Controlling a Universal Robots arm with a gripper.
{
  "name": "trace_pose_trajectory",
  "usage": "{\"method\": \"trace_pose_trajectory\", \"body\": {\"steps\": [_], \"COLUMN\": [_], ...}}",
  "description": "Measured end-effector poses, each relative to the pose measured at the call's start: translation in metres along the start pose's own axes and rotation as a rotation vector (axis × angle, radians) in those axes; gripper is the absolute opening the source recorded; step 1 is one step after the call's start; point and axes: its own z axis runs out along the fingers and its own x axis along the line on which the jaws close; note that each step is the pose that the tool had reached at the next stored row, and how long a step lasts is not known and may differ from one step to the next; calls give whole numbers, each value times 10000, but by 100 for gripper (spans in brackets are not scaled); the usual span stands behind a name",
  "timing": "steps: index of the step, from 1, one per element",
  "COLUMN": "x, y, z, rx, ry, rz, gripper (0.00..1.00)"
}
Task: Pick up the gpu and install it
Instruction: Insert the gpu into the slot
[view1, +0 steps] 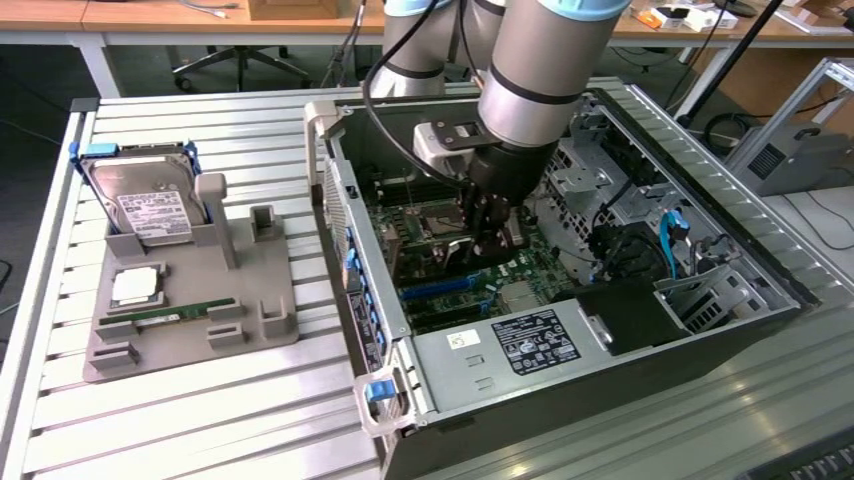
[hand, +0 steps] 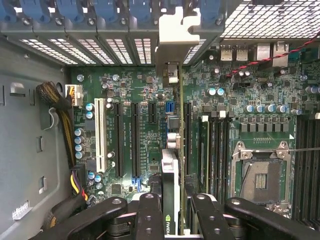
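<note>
Wrist view: the tool (hand: 172, 207) is clamped on the gpu (hand: 170, 170), which stands edge-on over the motherboard (hand: 125, 90) slots. Exterior view places the tool mid-frame, inside the open computer case (view1: 441, 385) on the bench (view1: 200, 400).

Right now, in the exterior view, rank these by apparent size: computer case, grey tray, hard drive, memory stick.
Largest to smallest:
1. computer case
2. grey tray
3. hard drive
4. memory stick
The gaps are plain, with no ties.
</note>
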Motion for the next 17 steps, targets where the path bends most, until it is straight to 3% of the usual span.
{"method": "trace_pose_trajectory", "body": {"steps": [17], "x": [0], "y": [11], "z": [15], "rx": [0], "ry": [1], "rz": [-2], "gripper": [27]}}
